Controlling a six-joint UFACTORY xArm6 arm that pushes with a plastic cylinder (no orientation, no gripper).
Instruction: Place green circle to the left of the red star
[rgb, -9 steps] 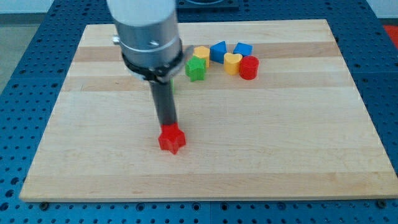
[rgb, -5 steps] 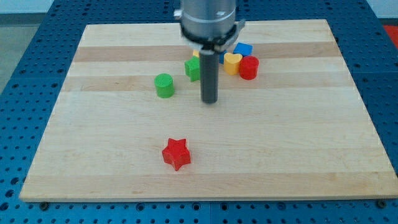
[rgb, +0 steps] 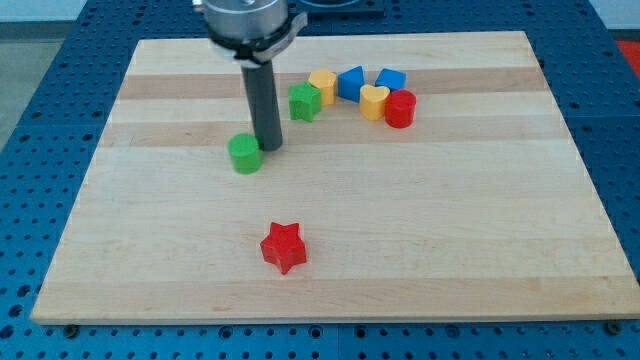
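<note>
Resting on a pale wooden surface (rgb: 480, 250), my tip (rgb: 268, 148) sits just beside the green circle (rgb: 244, 154), at its upper right, seemingly touching it. No claw is fitted; the arm ends in a plain dark rod. The red star (rgb: 283, 246) lies well apart, toward the view's bottom and slightly right of the circle. Near the view's top, a cluster holds a green star (rgb: 305, 101), a yellow block (rgb: 322, 83), two blue blocks (rgb: 351, 82) (rgb: 391, 79), a yellow heart (rgb: 373, 102) and a red cylinder (rgb: 401, 108).
</note>
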